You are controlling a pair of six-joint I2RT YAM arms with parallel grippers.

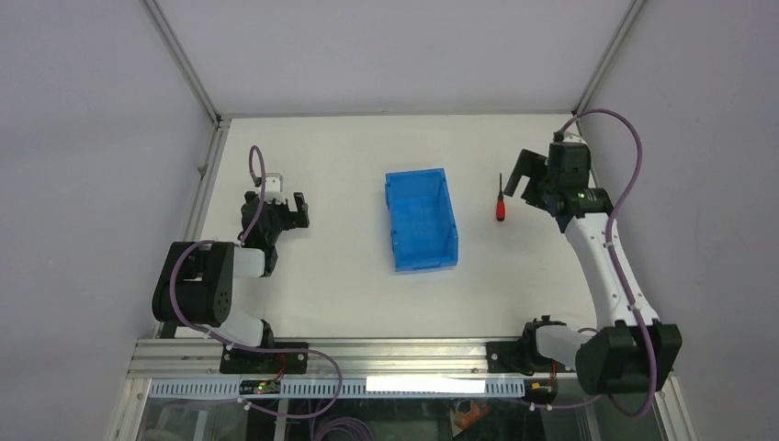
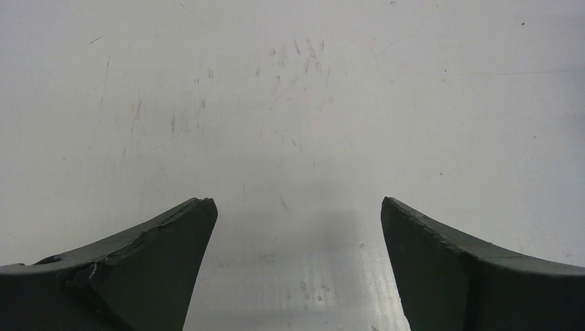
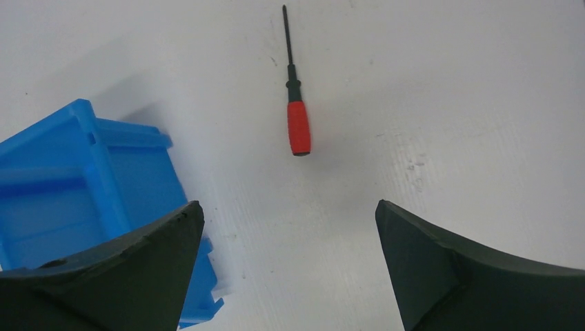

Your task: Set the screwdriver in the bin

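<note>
The screwdriver, with a red handle and thin black shaft, lies on the white table just right of the blue bin. In the right wrist view the screwdriver lies ahead of the jaws, shaft pointing away, and the bin sits at the left. My right gripper is open and empty, hovering just right of the screwdriver; it also shows in the right wrist view. My left gripper is open and empty, far left of the bin, over bare table.
The table is bounded by a metal frame rail on the left and grey walls at the back and sides. The arm bases sit at the near edge. Scuff marks show on the table surface.
</note>
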